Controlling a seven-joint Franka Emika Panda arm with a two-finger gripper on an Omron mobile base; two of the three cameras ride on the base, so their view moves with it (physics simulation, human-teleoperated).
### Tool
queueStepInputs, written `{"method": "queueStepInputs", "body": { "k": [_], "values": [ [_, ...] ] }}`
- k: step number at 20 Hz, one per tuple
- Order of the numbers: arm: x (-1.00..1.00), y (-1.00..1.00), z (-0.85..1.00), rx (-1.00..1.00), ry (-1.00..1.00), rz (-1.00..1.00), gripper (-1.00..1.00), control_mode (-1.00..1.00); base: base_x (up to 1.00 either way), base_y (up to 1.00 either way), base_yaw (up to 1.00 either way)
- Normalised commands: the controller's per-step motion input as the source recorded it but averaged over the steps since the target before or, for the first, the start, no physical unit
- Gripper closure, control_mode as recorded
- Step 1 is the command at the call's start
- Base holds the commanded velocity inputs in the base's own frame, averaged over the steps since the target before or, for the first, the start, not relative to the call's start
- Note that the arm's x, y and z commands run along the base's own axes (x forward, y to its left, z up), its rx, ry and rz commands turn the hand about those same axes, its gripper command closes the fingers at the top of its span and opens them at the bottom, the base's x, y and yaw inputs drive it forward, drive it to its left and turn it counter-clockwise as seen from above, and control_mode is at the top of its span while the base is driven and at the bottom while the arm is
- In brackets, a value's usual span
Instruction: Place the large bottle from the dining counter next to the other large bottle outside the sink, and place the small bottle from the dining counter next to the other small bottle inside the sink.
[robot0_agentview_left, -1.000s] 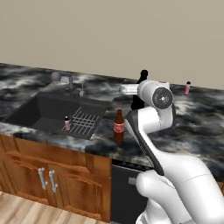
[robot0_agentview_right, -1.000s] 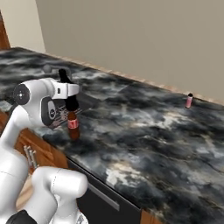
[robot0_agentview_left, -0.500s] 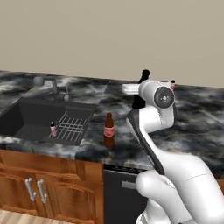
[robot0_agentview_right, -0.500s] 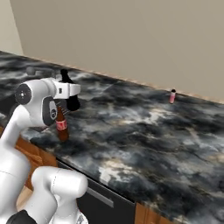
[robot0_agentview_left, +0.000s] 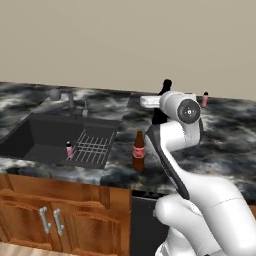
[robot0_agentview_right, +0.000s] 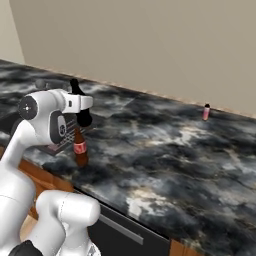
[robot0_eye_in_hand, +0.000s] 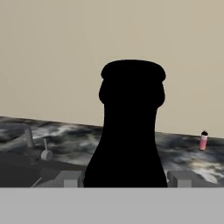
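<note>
a white robot arm stands at a counter (robot0_agentview_left: 235, 125) of glossy black-and-white marbled stone over reddish wood cabinets. its gripper (robot0_eye_in_hand: 124, 179) holds the large black bottle (robot0_eye_in_hand: 129, 131) up above the counter, the jaws set wide around the bottle's body. in the hand view the bottle is a smooth, pure black silhouette with a rounded lip, a short neck and shoulders flaring downward. in the left base view its dark top (robot0_agentview_left: 166, 86) pokes up above the arm's wrist.

at about eight o'clock from the held bottle, a tall brown glass bottle (robot0_agentview_left: 138, 151) with a slim neck and red label stands upright on the counter just beside the sink (robot0_agentview_left: 35, 137). the sink is a deep, matte black rectangular basin with a thin metal grid rack (robot0_agentview_left: 93, 146) and a grey curved faucet (robot0_agentview_left: 67, 100). a tiny pink bottle (robot0_agentview_left: 69, 149) with a dark cap stands inside the basin at the rack's edge.

far off at two o'clock, another tiny pinkish bottle (robot0_agentview_right: 206, 112) with a dark cap stands alone near the counter's back edge.
</note>
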Motion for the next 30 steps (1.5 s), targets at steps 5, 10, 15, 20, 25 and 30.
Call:
{"method": "queueStepInputs", "body": {
  "k": [5,10,15,20,25,30],
  "values": [
    [0.00,0.00,0.00,0.00,0.00,0.00,1.00,1.00,0.34,0.20,-0.09],
    [0.00,0.00,0.00,0.00,0.00,0.00,1.00,1.00,0.41,-0.20,-0.08],
    [0.00,0.00,0.00,0.00,0.00,0.00,1.00,1.00,0.51,0.16,-0.12],
    [0.00,0.00,0.00,0.00,0.00,0.00,1.00,1.00,0.48,0.35,-0.35],
    [0.00,0.00,0.00,0.00,0.00,0.00,1.00,1.00,0.46,0.40,-0.29],
    [0.00,0.00,0.00,0.00,0.00,0.00,1.00,1.00,0.41,0.29,-0.13]
  ]
}}
